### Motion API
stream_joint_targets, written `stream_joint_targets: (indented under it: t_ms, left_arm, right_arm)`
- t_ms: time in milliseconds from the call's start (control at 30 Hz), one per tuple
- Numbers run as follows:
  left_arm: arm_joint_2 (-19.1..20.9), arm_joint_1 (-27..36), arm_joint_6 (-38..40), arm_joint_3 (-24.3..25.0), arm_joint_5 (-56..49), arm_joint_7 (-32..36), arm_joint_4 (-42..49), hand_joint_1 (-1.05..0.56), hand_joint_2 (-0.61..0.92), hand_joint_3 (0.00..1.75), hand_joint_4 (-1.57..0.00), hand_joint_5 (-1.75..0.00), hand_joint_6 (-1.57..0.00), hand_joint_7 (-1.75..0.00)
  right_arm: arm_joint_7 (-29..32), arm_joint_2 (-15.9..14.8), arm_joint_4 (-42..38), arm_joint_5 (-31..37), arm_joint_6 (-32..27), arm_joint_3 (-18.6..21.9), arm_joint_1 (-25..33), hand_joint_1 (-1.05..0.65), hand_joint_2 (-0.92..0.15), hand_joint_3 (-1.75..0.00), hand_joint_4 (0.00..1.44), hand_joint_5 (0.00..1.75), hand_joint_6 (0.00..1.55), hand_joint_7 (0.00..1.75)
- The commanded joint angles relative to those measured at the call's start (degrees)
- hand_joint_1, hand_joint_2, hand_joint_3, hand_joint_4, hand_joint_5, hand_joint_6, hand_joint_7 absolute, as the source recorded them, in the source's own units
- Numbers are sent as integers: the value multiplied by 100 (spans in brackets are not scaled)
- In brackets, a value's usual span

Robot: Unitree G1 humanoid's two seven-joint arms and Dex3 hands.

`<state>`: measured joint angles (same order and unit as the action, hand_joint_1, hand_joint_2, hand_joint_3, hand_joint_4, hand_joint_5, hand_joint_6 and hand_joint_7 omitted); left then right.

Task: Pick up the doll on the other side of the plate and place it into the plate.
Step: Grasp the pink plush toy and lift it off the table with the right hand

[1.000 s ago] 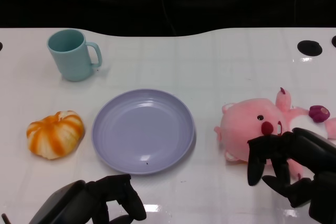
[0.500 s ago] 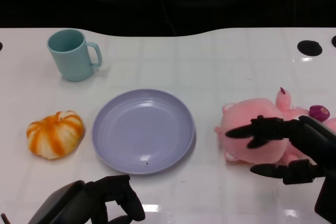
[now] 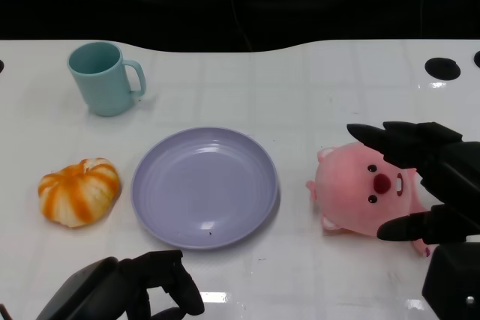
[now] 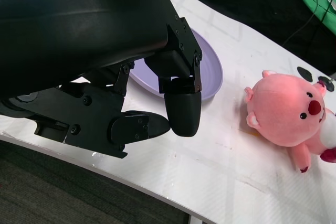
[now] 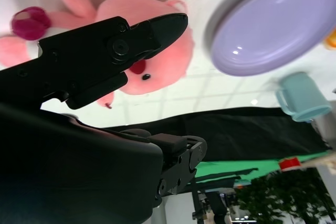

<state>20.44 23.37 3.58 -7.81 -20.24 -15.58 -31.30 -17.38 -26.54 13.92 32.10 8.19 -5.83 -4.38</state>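
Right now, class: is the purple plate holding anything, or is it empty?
Empty. The purple plate shows only bare surface; the pink doll lies on the table beside it.

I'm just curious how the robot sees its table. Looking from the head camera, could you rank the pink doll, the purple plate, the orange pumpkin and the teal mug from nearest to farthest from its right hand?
1. Pink doll: right side, directly between the spread fingers of the right hand.
2. Purple plate: centre of the table.
3. Orange pumpkin and teal mug: both far left, the mug at the back; too close to call.
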Motion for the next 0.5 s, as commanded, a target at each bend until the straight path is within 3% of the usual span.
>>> stream_joint_targets:
  t_ms: [33,200,500]
  left_arm:
    - [34,-58,15,-7,22,-54,40,-25,91,47,-64,-175,-69,-111]
    - [19,-68,3,-29,-36,-14,37,-24,91,47,-65,-174,-68,-112]
    - [-22,-32,-5,-97,-122,44,-9,-25,91,49,-65,-173,-68,-114]
  right_arm:
    - [-141,-160,141,209,-202,-58,-167,-72,-84,-1,0,18,13,0]
    - [-345,-237,48,536,-457,-223,-419,-74,-85,-1,0,19,14,1]
    - [-156,-284,-1137,1014,-362,-679,-1104,-75,-85,0,1,27,18,2]
